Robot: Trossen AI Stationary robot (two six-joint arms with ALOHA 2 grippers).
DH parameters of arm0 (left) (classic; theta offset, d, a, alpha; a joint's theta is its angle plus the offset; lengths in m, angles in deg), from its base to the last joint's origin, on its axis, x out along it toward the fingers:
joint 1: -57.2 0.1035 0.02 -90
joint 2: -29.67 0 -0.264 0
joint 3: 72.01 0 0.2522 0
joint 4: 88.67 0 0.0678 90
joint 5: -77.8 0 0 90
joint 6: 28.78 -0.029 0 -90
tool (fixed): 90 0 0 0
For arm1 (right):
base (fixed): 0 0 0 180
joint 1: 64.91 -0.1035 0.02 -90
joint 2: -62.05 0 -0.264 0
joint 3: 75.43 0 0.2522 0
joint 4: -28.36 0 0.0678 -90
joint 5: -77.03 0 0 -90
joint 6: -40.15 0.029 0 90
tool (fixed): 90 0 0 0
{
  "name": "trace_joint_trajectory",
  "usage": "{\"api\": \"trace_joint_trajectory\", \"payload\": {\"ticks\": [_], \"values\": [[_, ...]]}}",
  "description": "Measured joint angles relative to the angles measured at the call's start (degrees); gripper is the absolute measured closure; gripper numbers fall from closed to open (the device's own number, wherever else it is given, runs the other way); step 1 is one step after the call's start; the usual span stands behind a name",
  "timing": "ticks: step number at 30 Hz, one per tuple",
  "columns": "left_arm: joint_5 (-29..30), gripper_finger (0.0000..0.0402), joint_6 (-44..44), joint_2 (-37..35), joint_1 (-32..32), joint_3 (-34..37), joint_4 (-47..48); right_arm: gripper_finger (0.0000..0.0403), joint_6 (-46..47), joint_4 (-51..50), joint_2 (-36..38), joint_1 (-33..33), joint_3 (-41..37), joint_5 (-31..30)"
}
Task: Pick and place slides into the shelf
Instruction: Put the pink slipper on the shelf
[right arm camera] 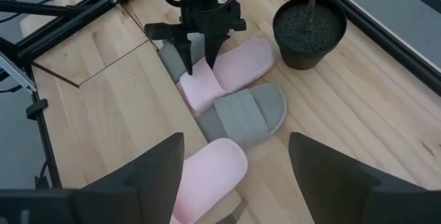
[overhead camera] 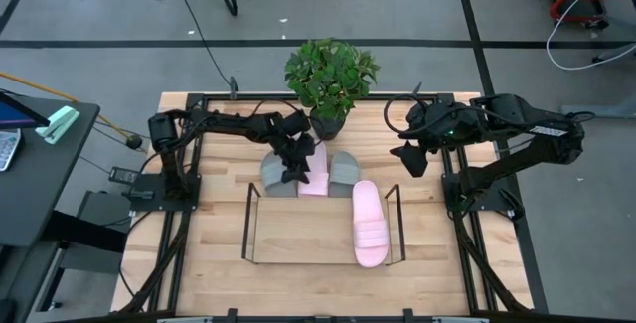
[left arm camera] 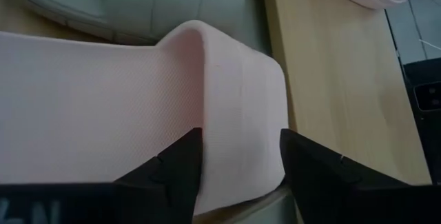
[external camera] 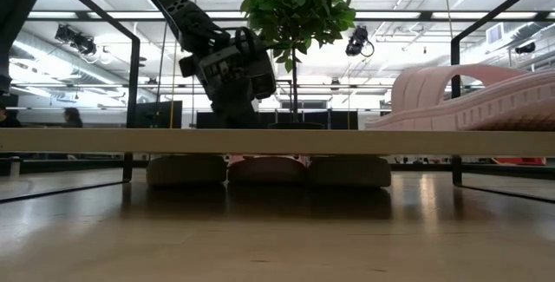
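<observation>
One pink slide (overhead camera: 313,176) lying between two grey ones behind the shelf (overhead camera: 298,234), long axis front-to-back; left gripper (overhead camera: 295,160) jaws straddling its strap, seemingly not clenched; right gripper (overhead camera: 411,156) released, waiting.

The bench (overhead camera: 199,263) is a light wood top framed in black metal. At its front middle stands the shelf (overhead camera: 298,234), a low black wire frame around a pale wood board. One pale pink slide (overhead camera: 368,222) lies lengthwise on the right end of that board; the rest of the board is bare. Directly on the bench behind the shelf, three slides lie side by side: a grey slide (overhead camera: 275,175) on the left, a second pink slide (overhead camera: 316,179) in the middle, and another grey slide (overhead camera: 345,171) on the right, close together. Behind them, at the bench's rear middle, stands a dark potted plant (overhead camera: 330,77).
</observation>
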Motion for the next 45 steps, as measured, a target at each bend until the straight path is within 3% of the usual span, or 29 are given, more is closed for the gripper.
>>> {"api": "trace_joint_trajectory", "payload": {"ticks": [12,20,45], "values": [[1.25,0.0247,-0.57,0.31,-0.01,-0.02,0.02,0.0136,-0.09,-0.01,0.0,0.04,0.0,-1.28],[3.15,0.0383,-1.21,0.31,0.54,-0.02,-0.03,0.0142,-0.06,-0.01,0.0,0.04,0.0,-1.51],[3.57,0.039,5.23,0.22,5.6,-0.09,3.33,0.0171,-0.02,-0.01,0.0,0.04,0.0,-2.51]]}}
